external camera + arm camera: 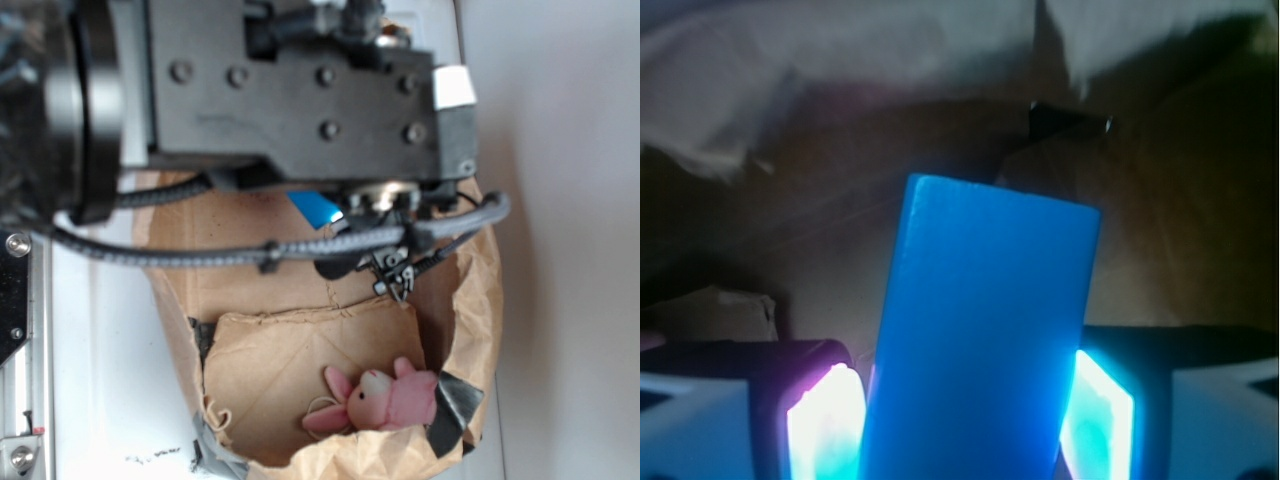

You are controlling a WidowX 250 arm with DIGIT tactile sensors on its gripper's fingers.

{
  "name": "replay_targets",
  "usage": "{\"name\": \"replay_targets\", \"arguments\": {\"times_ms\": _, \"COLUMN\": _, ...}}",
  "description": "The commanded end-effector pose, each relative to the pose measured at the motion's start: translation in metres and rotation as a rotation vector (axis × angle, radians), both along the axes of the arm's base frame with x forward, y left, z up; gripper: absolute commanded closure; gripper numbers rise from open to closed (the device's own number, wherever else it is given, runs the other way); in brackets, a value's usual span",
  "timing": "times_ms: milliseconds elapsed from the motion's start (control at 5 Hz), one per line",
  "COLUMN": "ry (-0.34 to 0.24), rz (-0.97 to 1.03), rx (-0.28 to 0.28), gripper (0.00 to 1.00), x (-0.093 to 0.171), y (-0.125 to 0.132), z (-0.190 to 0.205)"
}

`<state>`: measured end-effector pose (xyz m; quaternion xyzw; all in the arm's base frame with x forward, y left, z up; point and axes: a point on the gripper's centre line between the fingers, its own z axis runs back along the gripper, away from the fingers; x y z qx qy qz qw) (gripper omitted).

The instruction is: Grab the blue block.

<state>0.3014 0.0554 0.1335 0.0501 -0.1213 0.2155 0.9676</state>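
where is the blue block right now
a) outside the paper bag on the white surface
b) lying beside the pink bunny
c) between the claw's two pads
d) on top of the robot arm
c, since the wrist view shows the blue block standing between the two lit pads of the claw, while the pink bunny lies apart at the other end of the paper bag.
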Motion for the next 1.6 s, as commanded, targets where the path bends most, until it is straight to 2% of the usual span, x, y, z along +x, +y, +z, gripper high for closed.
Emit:
{"name": "replay_targets", "arguments": {"times_ms": 0, "ry": -0.057, "rz": -0.151, "rx": 0.007, "gripper": 1.00, "x": -0.011, "y": -0.018, "z": 0.038}}
{"name": "replay_targets", "arguments": {"times_ms": 400, "ry": -0.065, "rz": -0.198, "rx": -0.006, "gripper": 1.00, "x": -0.016, "y": -0.037, "z": 0.044}}
{"name": "replay_targets", "arguments": {"times_ms": 600, "ry": -0.058, "rz": -0.252, "rx": -0.042, "gripper": 1.00, "x": -0.024, "y": -0.049, "z": 0.049}}
{"name": "replay_targets", "arguments": {"times_ms": 1000, "ry": -0.050, "rz": -0.258, "rx": -0.061, "gripper": 1.00, "x": -0.027, "y": -0.055, "z": 0.050}}
{"name": "replay_targets", "arguments": {"times_ms": 1200, "ry": -0.053, "rz": -0.253, "rx": -0.060, "gripper": 1.00, "x": -0.027, "y": -0.056, "z": 0.050}}
{"name": "replay_targets", "arguments": {"times_ms": 1400, "ry": -0.085, "rz": -0.244, "rx": -0.032, "gripper": 1.00, "x": -0.026, "y": -0.057, "z": 0.050}}
